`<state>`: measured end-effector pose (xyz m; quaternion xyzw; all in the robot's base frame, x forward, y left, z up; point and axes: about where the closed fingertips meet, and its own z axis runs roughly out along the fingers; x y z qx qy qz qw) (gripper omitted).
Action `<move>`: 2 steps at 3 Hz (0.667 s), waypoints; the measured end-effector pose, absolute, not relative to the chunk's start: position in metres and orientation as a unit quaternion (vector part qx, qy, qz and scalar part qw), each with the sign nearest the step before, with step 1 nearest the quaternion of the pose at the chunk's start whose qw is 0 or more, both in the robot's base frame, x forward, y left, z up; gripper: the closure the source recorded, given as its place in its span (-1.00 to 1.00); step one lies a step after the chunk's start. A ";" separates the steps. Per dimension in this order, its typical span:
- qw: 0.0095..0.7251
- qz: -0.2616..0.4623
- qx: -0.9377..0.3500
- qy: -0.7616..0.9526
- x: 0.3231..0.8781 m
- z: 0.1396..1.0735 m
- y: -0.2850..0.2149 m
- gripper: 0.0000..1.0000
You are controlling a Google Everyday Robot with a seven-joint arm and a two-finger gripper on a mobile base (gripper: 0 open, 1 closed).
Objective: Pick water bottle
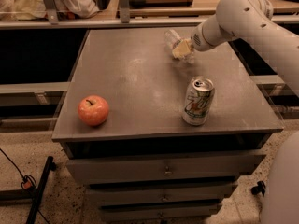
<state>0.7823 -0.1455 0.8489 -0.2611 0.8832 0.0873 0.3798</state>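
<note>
1. Toward the far right of the surface (131, 73), the water bottle (172, 37) is lying on its side at the tip of the tool (183, 49), its clear body slanting up and to the left.
2. The tool is being carried by the white arm (243, 17), which is reaching in from the right. The tool is being seen closing around the bottle's lower part, not yet pinching it.
3. The grasp-and-lift step is being judged as the one in hand: the tool is being closed around the bottle, which is not yet being gripped or raised. The bottle is still lying on the surface.
4. The soda can (197, 101) is being left upright nearer the front edge, well apart from the tool. The apple (93, 110) is being left at the front left, farther off again.
5. For the next move, a straight upward lift is being called for, once the pinch is firm, since a smooth plastic bottle is being judged likely to slip or swing.
</note>
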 end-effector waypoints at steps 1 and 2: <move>0.361 0.079 -0.271 0.889 0.784 0.838 -0.144 0.27; 0.356 0.092 -0.276 0.888 0.784 0.847 -0.145 0.73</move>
